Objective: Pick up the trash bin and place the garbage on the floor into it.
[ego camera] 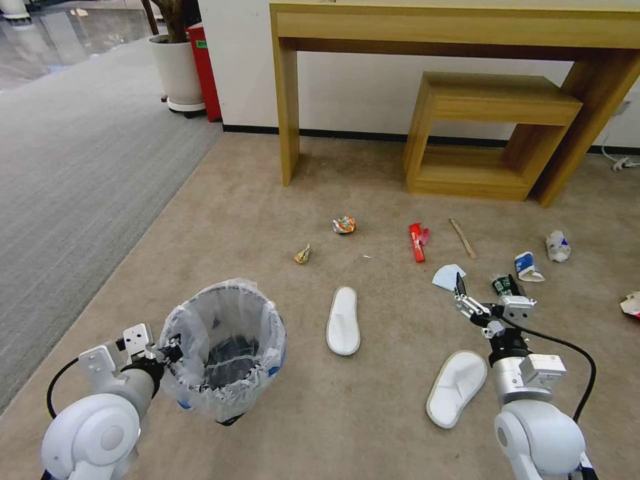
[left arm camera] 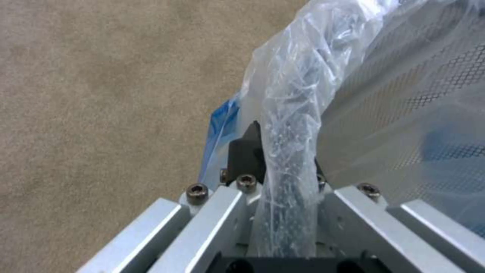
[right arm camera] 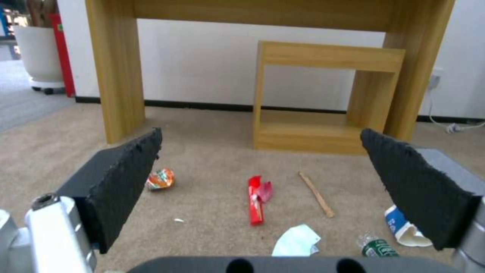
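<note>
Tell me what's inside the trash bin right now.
The trash bin, gripped at its rim by the left gripper, shows only its crinkly liner bag and dark mesh bottom; no garbage visible. The near inner wall is hidden by the rim.

I see the beige carpeted floor [ego camera: 267, 200] filling most of the frame, strewn with litter: two white slippers [ego camera: 343, 321] at lower centre and lower right, a crushed can [ego camera: 344, 225] at centre, a red wrapper [ego camera: 417, 241] and wooden stick [ego camera: 463, 238] to its right, a blue mask [ego camera: 447, 277], a plastic bottle [ego camera: 501, 285] and crumpled paper cups [ego camera: 528, 267] at mid-right. A wooden desk [ego camera: 460, 27] stands at the top.
</note>
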{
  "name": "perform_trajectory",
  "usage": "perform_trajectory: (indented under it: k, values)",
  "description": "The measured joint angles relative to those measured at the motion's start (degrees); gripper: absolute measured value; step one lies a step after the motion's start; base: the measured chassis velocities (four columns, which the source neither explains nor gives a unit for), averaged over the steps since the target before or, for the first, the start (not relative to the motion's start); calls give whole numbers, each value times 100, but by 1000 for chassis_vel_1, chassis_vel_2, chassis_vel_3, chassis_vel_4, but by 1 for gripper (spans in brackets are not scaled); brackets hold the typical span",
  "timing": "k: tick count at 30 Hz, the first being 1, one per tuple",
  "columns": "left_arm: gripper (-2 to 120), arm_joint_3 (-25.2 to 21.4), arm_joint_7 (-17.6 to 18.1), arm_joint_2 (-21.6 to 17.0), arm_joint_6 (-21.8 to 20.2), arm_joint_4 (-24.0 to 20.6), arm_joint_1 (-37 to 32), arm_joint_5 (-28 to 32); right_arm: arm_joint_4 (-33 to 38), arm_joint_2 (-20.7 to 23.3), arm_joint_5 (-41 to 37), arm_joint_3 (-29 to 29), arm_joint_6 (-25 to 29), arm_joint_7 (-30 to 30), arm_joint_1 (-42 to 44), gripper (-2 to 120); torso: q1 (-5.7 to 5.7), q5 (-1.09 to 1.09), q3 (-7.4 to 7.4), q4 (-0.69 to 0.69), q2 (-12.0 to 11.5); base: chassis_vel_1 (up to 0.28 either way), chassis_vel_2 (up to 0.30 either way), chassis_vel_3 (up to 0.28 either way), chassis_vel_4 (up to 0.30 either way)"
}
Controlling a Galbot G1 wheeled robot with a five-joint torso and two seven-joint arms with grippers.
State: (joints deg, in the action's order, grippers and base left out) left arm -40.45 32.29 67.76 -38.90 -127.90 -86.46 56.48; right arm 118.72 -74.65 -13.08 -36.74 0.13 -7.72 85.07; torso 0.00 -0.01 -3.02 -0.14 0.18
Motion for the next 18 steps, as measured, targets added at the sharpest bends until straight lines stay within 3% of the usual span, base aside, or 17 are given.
perform_trajectory:
  k: [10,18]
  values:
    - [1,18,-9,22,2,37,-2,-23,141,114,-162,-34,-602,-123,91,100,0,1,0,0,0,-5,1,4,-4]
    - [1,14,-52,0,16,109,-12,-42,370,469,-1029,-137,-1556,-342,240,100,0,1,1,0,0,0,0,0,0]
